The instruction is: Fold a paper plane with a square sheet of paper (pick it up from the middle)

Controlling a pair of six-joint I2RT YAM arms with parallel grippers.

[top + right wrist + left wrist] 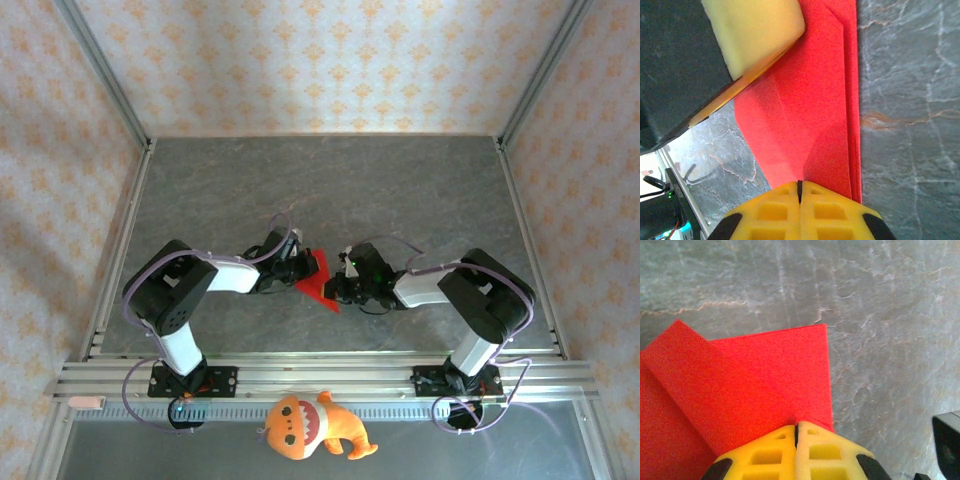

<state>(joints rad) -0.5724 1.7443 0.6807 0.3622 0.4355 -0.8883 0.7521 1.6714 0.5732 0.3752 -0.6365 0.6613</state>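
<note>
So right now you've got both arms meeting in the middle of the table (330,190), and the sheet of paper (318,283) is strung between them, already creased into a layered, pointy shape, not a flat square. Your left gripper (796,430) has its jaws pressed together right on the near edge of the red sheet, with a folded flap lying diagonally across the left of its view. Your right gripper (800,186) is pinched shut on the paper too, at what looks like the end of a crease with a couple of stacked layers running along one side. Can't really tell if the paper is off the table or resting on it. Biggest worry imo: two tight pinches on one thin sheet. If the arms pull apart even a bit, it likely tears at a crease or slips out of one pinch; push them together and it buckles into a crease you don't want. The left gripper's pad (757,35) also sits really near the right one's camera, so a clumsy move could bump the grippers together. Layers could slide and mess up the centre line too. The orange plush toy (305,425) is well out of the way by the bases.
</note>
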